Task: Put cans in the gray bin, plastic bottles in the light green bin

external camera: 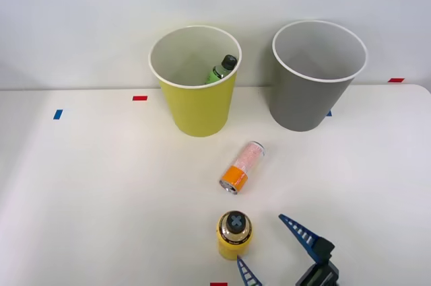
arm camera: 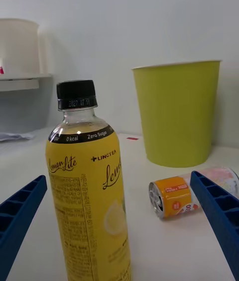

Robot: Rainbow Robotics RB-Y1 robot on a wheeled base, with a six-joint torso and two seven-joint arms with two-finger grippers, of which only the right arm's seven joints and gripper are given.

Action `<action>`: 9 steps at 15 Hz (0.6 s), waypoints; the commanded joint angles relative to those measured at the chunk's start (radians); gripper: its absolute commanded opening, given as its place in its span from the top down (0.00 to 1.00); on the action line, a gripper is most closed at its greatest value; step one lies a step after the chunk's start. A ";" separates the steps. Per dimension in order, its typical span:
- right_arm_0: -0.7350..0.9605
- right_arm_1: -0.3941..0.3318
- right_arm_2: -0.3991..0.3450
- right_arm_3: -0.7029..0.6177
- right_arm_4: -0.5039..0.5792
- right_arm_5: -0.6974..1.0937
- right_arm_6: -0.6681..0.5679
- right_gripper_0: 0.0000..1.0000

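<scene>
A stout yellow plastic bottle point(external camera: 234, 234) point(arm camera: 89, 186) with a black cap stands upright near the table's front edge. My right gripper point(external camera: 273, 254) point(arm camera: 118, 179) is open, its blue fingers just short of the bottle and not touching it. The orange-and-white can point(external camera: 242, 167) point(arm camera: 174, 199) lies on its side just beyond the bottle. A slimmer green bottle point(external camera: 222, 69) leans inside the light green bin point(external camera: 195, 108) point(arm camera: 177, 112) at the back centre. The gray bin point(external camera: 306, 97) stands to its right, nothing visible inside.
Red tape marks point(external camera: 139, 98) and a blue one point(external camera: 58, 114) lie along the table's far side, another red mark point(external camera: 218, 284) at the front edge. A white container point(arm camera: 17, 47) sits on a shelf off the table. A wall rises behind the bins.
</scene>
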 commanded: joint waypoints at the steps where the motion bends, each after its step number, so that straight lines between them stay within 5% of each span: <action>1: -0.044 0.040 -0.012 0.000 -0.014 0.073 0.019 0.00; 9: -0.095 0.071 -0.023 0.000 -0.038 0.157 0.062 0.00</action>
